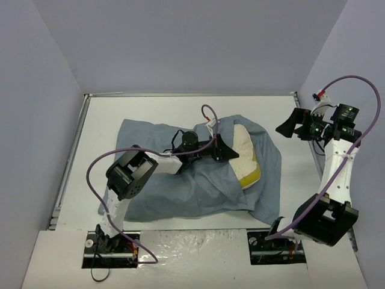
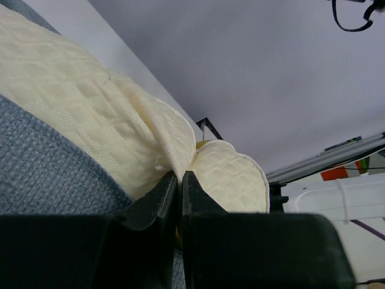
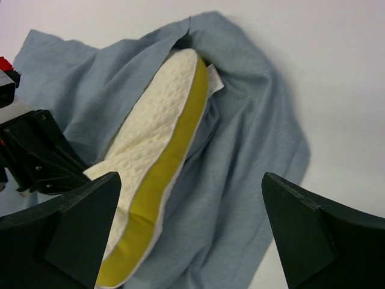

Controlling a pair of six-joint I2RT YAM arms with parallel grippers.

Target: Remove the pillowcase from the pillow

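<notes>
We find the pillow (image 1: 245, 150) at the middle of the desk (image 1: 162, 108), right end and yellow edge bared, the rest apparently inside the blue-grey pillowcase (image 1: 180, 192). The left end effector (image 1: 224, 148) is clamped tight on a fold of the pillow's cream quilting at the case's mouth. The right end effector (image 1: 290, 125) hangs off to the right, fingers spread wide, holding nothing, clear of the cloth.

I am working in a robotics lab booth: plain lilac panels (image 1: 180, 42) are walling the white desk (image 1: 120, 108) on three sides, my cabled arms (image 1: 337, 162) bolted at its near edge.
</notes>
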